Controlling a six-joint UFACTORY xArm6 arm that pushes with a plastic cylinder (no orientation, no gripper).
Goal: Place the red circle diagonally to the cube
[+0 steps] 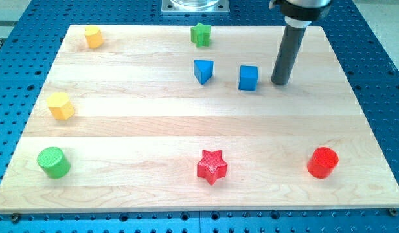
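- My tip (280, 82) is resting on the counter (154, 123) toward the view's top right; the dark rod is rising from it out of the view's top edge.
- No fingers are showing on this arm, only the plain rod, so there is nothing spreading, pressing or pinching.
- Blue cube (248, 77) is sitting just to the view's left of my tip, near but with a narrow strip of wood showing between them.
- Blue triangular block (203, 70) is lying farther to the view's left of my tip, beyond the cube.
- Red circle (323, 162) is standing well apart from my tip, toward the view's bottom and slightly right, near the counter's bottom right corner.
- Red star (212, 166) is sitting far toward the view's bottom left of my tip.
- Green star (200, 33) is lying to the view's upper left of my tip, near the top edge.
- Green cylinder (54, 162) is at the far bottom left.
- Two yellow blocks, one (93, 37) at the top left and one (60, 105) at mid left, are lying farthest from my tip; their exact shapes are hard to tell.
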